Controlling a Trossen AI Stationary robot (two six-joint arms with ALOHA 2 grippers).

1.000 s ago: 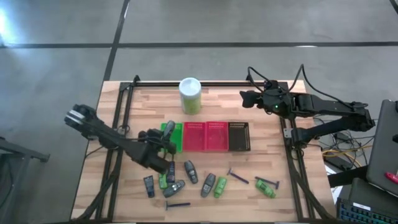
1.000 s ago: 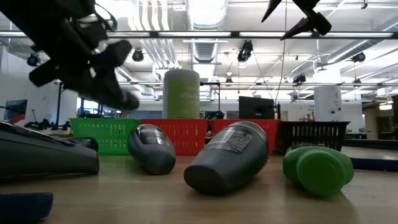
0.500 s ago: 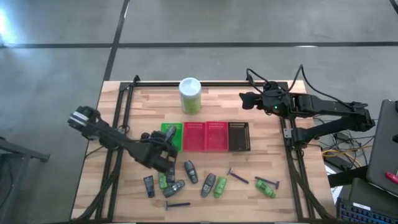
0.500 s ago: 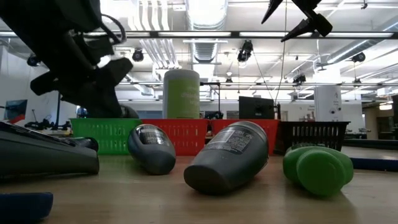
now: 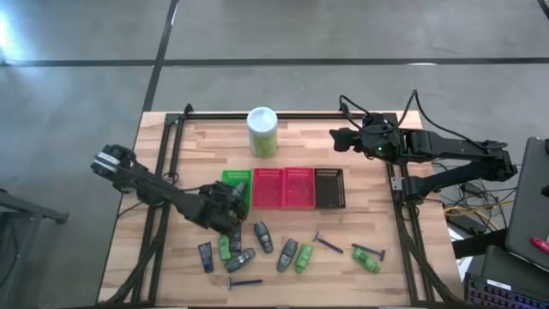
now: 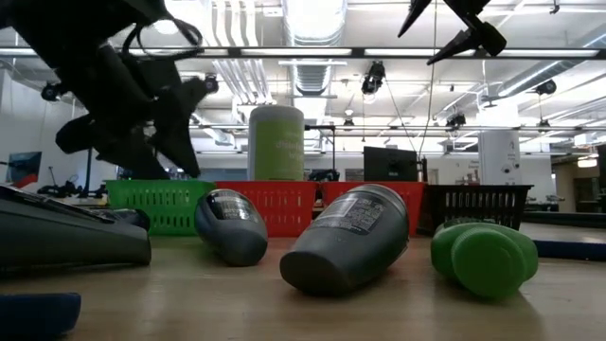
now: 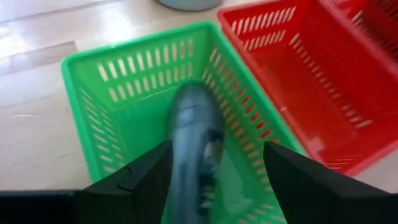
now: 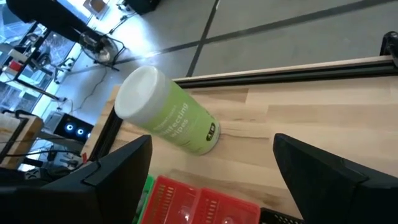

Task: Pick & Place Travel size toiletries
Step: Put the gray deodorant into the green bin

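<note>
Wood surface (image 5: pixel 360 172), grey concrete floor round it, lab w/ ceiling lights behind. Change vs a sec ago: left gripper (image 7: pixel 214 171) over green basket (image 7: pixel 112 93) has spread its jaws; grey tube (image 7: pixel 194 134) now loose between them, dropping into basket, so looks like one item placed. Rest of toiletries (image 5: pixel 287 255) lie scattered near front edge, approx ten left. Right gripper (image 5: pixel 337 138) waits by white-green canister (image 5: pixel 262 131), jaws apart, empty.

We see grey tube (image 7: pixel 194 146) lying in green basket (image 7: pixel 118 74) | other toiletries (image 5: pixel 287 254) scattered flat along the counter's (image 5: pixel 369 189) near edge
</note>
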